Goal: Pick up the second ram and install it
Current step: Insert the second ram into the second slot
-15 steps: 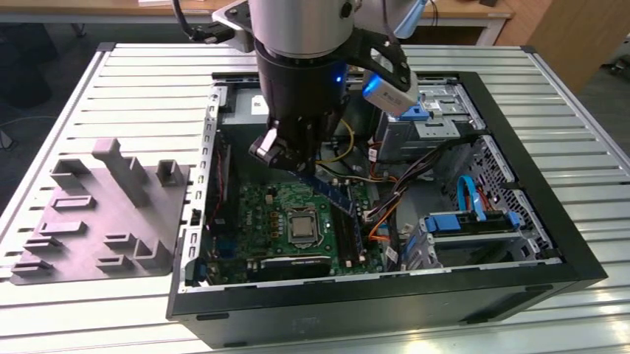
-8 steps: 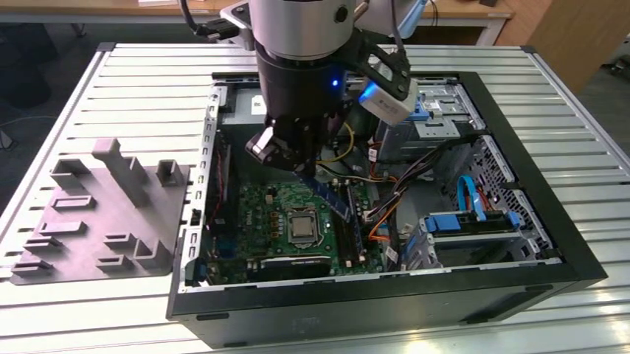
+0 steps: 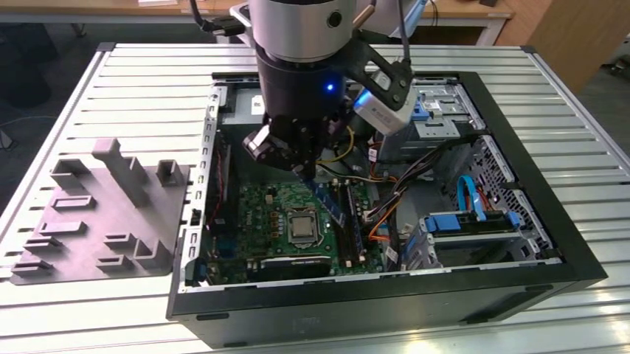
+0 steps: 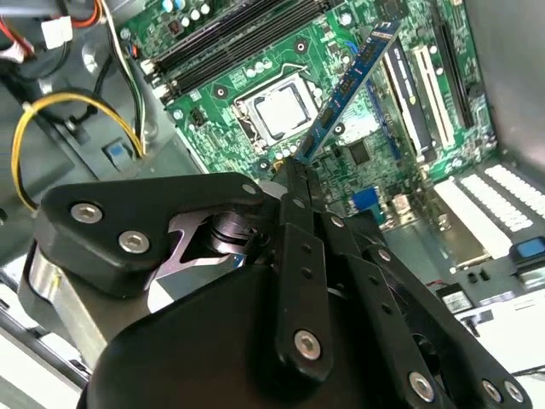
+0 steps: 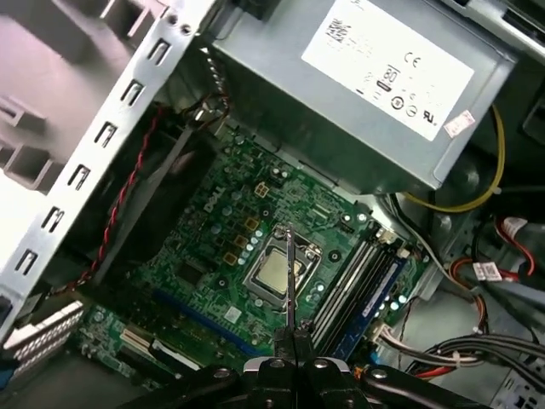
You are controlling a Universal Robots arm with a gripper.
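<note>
Flat blue second ram pinched in black tool

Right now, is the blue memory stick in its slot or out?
Out. The gripper is shut on the second ram, holding it tilted above the green motherboard, clear of its slots.

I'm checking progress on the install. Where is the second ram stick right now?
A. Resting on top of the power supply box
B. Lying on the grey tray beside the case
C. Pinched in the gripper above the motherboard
C: in the second wrist view the gripper is shut on one end of the second ram, which is held above the motherboard.
</note>
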